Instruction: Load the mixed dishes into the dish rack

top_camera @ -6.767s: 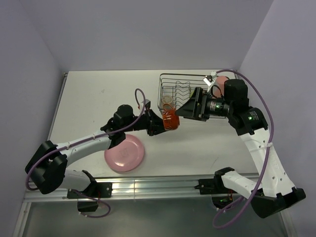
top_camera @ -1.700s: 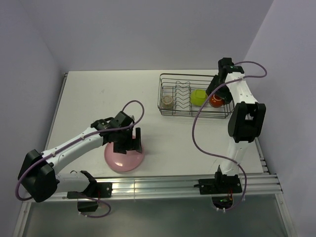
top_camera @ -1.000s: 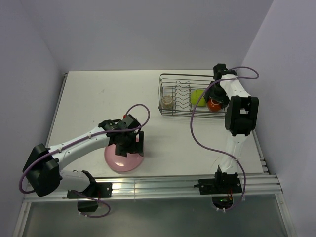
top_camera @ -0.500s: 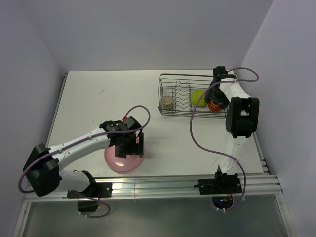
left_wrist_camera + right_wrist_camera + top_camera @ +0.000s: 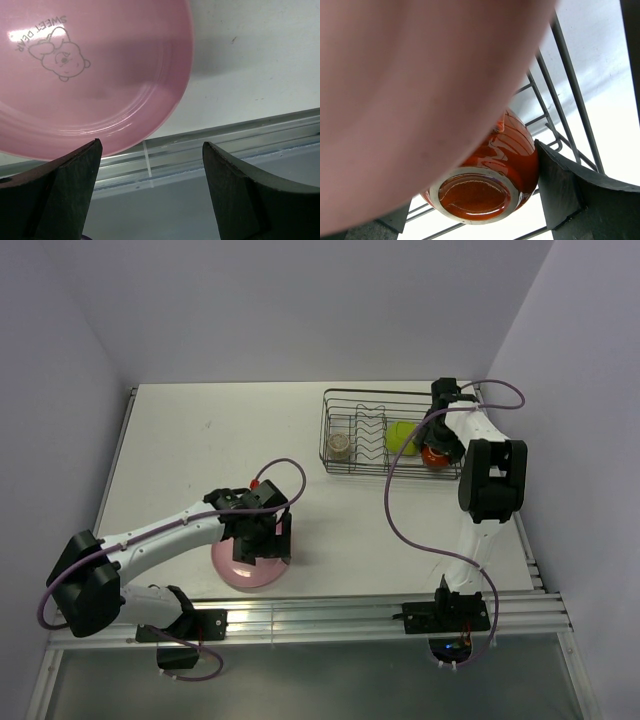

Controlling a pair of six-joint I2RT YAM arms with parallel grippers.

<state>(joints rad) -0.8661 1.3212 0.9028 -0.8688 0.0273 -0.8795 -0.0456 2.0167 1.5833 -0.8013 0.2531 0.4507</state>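
Hovering at pink plate [image 5: 95, 75] rim, left hand [image 5: 150, 146] spread

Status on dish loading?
Left gripper open over big round pink plate, not yet racked. Right gripper at black wire dish rack, jaws wide apart around the mug behind pink blur. Dark red mug, yellow-green bowl, speckled cup racked.

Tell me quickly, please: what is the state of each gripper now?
Left gripper: open, jaws apart over the pink plate.
Right gripper: jaws wide apart around the dark red mug; the blurred pink tumbler blocks most of its wrist view.
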